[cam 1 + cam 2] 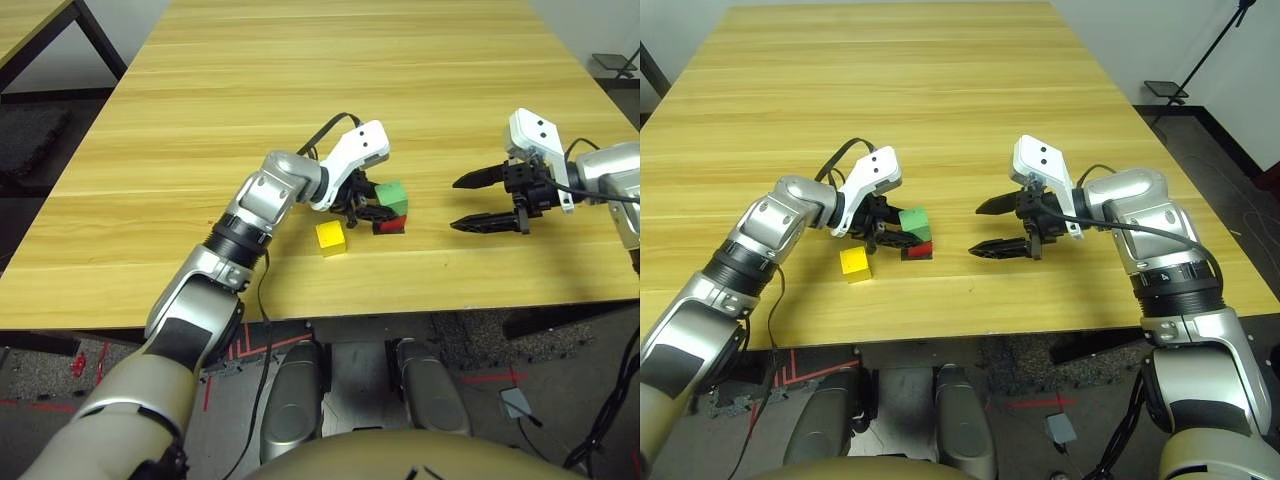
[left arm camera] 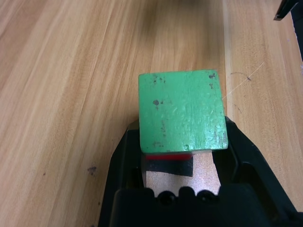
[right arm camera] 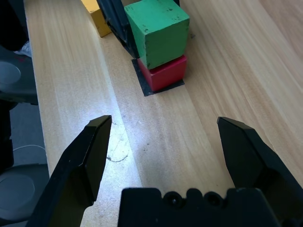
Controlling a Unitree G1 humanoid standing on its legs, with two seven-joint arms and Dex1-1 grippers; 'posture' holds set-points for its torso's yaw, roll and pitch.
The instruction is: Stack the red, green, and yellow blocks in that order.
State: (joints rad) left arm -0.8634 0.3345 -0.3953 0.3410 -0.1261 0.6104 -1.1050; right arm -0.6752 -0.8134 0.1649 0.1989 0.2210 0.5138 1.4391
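On the wooden table [image 1: 300,90], the left gripper [image 1: 372,212] is closed on the green block [image 1: 391,196], its black fingers [image 2: 124,156] pinching the cube's two sides. The green block sits on top of the red block [image 3: 163,73], turned slightly askew so its edges do not line up with the red one's (whether it rests fully on the red block or is just above it, I cannot tell). The red block stands on a flat black square patch [image 3: 142,80] on the tabletop, which shows as a dark border along its base.

The yellow block [image 1: 331,237] lies on the table by itself, just beside the stack on the left arm's side and a little nearer the robot, touching neither of the other blocks.

The right gripper [image 1: 1000,227] hangs over the table off to the right of the stack, well apart from it, pointing toward the blocks. Its two fingers [image 3: 85,161] are spread wide with nothing between them but bare wood.
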